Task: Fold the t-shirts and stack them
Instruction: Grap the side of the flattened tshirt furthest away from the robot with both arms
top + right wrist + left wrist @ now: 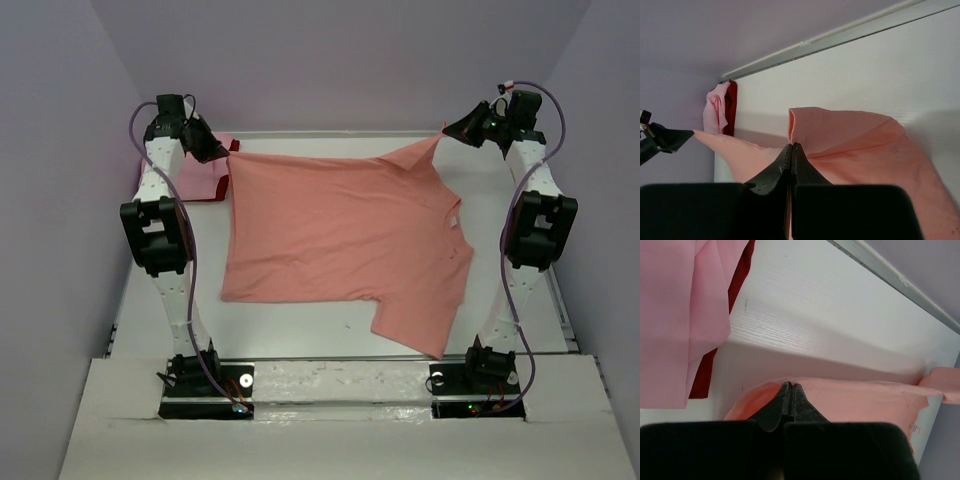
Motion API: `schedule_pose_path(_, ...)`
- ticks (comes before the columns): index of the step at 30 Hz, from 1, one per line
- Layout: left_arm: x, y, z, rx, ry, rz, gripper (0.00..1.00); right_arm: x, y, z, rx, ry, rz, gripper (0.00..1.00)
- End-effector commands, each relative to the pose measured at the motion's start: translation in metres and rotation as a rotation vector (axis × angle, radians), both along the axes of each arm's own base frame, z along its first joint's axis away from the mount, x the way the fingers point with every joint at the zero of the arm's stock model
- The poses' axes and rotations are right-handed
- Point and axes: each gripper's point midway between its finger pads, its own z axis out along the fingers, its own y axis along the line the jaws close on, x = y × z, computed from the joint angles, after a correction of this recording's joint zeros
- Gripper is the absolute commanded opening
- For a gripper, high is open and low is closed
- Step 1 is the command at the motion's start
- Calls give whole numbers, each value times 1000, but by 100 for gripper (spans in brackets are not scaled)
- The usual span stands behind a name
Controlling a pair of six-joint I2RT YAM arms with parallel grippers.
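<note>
A salmon-orange t-shirt (pixel 340 235) hangs stretched between both arms over the middle of the table, its lower part resting on the surface. My left gripper (pixel 226 150) is shut on the shirt's far-left corner (pixel 840 397). My right gripper (pixel 447 130) is shut on the far-right corner (pixel 850 135), lifted above the table. Behind the left arm lies a lighter pink t-shirt (pixel 195 175) on top of a dark red one (pixel 710 372); both also show in the right wrist view, pink (pixel 715 107) beside red (pixel 731 107).
A raised metal rail (pixel 330 133) runs along the table's far edge, with purple walls behind and at both sides. The white table (pixel 300 325) shows bare in front of the shirt. Arm bases (pixel 205 385) sit at the near edge.
</note>
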Motion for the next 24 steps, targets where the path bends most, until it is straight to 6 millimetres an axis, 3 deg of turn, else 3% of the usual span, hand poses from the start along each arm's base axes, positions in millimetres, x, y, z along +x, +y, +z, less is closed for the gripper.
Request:
schedule_pose_path(1,9,0,15,-20,-60,-13,0,-11,6,47,0,-99,33,0)
schedule_pose_path(16,-16,4,-7,10,31,5,0,-55,19,44,5,-50,34,0)
schedule_pose_path(24,-32,5,-8,32,51,14,0,-75,21,41,-1,-30,24,0)
